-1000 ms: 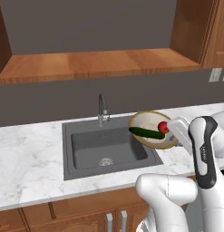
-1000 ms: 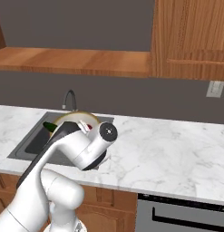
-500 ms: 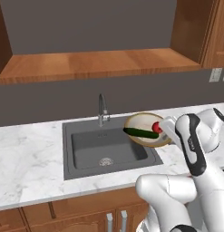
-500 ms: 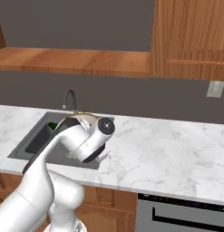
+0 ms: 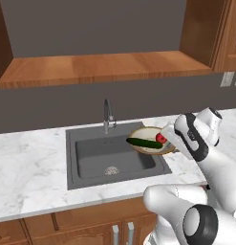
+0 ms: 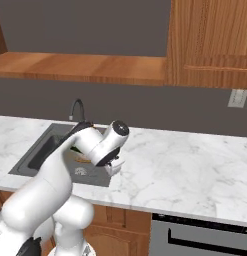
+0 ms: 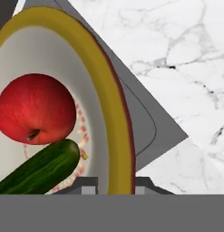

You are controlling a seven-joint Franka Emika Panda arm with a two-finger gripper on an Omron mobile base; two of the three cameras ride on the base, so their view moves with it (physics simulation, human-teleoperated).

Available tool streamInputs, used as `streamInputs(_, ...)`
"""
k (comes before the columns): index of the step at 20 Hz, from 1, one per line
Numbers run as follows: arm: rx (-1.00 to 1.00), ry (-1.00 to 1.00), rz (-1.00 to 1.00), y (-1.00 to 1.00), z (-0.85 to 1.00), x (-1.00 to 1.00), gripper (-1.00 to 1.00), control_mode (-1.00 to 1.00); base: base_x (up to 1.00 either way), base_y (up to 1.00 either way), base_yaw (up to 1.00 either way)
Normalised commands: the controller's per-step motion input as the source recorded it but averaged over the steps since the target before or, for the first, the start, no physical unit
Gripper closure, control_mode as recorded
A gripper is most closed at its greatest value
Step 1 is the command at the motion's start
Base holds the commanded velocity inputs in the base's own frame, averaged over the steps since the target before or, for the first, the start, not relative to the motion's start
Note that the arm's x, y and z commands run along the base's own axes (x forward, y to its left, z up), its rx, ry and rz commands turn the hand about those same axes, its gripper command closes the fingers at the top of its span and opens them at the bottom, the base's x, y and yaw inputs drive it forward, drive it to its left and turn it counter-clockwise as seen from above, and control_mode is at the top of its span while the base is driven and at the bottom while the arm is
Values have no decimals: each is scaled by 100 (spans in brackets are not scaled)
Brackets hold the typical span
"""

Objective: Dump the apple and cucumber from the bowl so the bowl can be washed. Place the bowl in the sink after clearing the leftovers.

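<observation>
Item: bowl [image 5: 150, 141], loaded, held at its rim over the right edge of the sink [image 5: 110, 155].

Left base view: bowl stood lifted above the basin's right side, tilted a little, with the cucumber [image 5: 144, 142] lying across it and the apple [image 5: 160, 138] at its right end; the faucet [image 5: 107, 115] rose behind. The bowl looked rigid, smooth and probably breakable, best taken by the rim; its loose contents seemed ready to roll or slide out.
Right base view: the arm hid most of the bowl [image 6: 83, 159], but this side showed the marble counter [image 6: 195, 165] to the right.
Hand view: the claw [image 7: 114, 183] was closed on the tan rim [image 7: 114, 118], a fingertip [image 7: 88, 182] on either side; apple [image 7: 35, 108] and cucumber [image 7: 38, 170] touched inside.
</observation>
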Motion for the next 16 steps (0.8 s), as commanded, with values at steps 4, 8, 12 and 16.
streamInputs(4,-6,1,2,-8,-17,19,100,-100,0,0,0)
streamInputs(8,-17,1,0,14,-31,34,100,-100,0,0,0)
streamInputs(12,-14,0,3,34,-24,24,100,-100,0,0,0)
streamInputs(16,-7,0,3,38,-39,9,100,-100,0,0,0)
